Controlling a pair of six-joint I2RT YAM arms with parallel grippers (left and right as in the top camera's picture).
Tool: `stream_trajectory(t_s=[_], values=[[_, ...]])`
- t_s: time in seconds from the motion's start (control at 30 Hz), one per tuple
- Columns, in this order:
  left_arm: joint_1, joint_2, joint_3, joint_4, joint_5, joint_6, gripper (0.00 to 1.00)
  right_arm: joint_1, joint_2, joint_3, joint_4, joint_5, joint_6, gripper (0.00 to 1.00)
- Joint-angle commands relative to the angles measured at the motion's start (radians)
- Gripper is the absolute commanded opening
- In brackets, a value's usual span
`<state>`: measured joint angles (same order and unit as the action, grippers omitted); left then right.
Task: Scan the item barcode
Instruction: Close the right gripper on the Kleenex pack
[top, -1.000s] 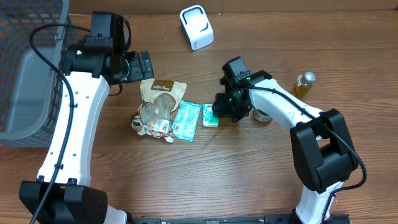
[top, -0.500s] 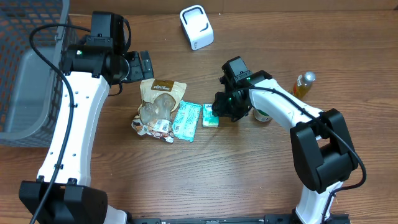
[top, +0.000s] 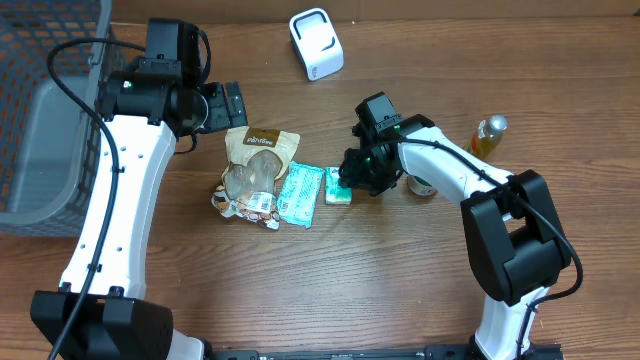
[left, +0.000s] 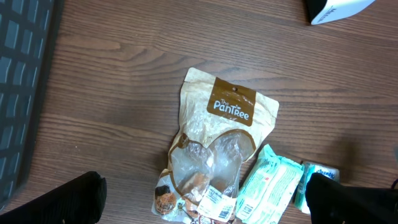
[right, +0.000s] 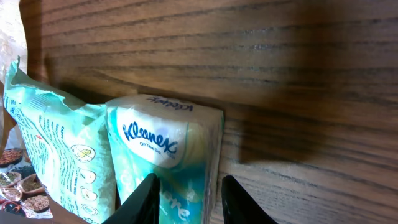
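A small green Kleenex tissue pack (top: 338, 188) lies flat on the wooden table, printed face up (right: 168, 155); no barcode shows on it. My right gripper (top: 352, 180) is down on its right part. In the right wrist view the gripper (right: 189, 202) is closed narrowly, one finger (right: 146, 199) pressed on the pack's face and the other at its right edge. The white scanner (top: 316, 44) stands at the back of the table. My left gripper (top: 225, 103) hovers wide open above the snack bag (left: 217, 143), holding nothing.
A tan PanTree snack bag (top: 255, 170) and a green wipes pack (top: 300, 195) lie just left of the tissue pack. A bottle (top: 487, 135) stands just behind my right arm and a small can (top: 422, 186) partly under it. A dark mesh basket (top: 40, 100) fills the left edge.
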<state>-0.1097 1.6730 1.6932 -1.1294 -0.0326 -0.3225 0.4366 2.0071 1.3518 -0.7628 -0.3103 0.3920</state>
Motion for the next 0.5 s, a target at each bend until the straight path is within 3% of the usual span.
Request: stream_trajectory(t_s=[0.0,0.2,0.47], values=[[-0.002,0.003,0.009,0.004,0.007,-0.006,1.0,0.003,0.019,-0.006,0.007,-0.005,0.004,0.29],[-0.002,0.003,0.009,0.004,0.007,-0.006,1.0,0.003,0.035,-0.011,0.01,-0.006,0.004,0.22],[-0.002,0.003,0.009,0.004,0.007,-0.006,1.0,0.003,0.037,-0.045,0.036,-0.005,0.004,0.21]])
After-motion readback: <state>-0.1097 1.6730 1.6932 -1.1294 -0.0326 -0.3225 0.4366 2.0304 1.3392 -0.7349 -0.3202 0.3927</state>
